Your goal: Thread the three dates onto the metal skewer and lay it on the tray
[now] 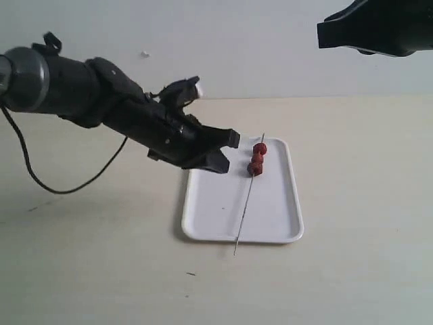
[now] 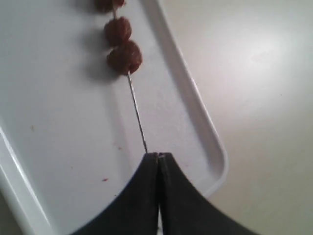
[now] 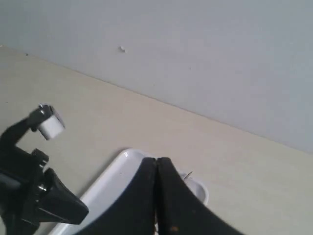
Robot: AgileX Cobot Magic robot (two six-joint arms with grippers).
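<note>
skewer (image 1: pixel 245 210) with three dates (image 1: pixel 257 159) lies on the tray (image 1: pixel 284 203), tip past its rim; light, stiff, slippery, so pinch bare rod by the dates; left gripper (image 2: pixel 158 155) and right gripper (image 3: pixel 156 161) closed, empty.

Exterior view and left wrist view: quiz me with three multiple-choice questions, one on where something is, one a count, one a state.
1. The thin grey metal skewer lies: A) on the white rectangular tray; B) on bare table; C) in a gripper.
2. How many wrinkled dark red dates are threaded on it? A) two; B) three; C) four.
3. The left gripper is: A) wide open; B) shut; C) holding a date.
1 A, it rests along the tray. 2 B, three lumps in a row. 3 B, no gap shows at its tip.
</note>
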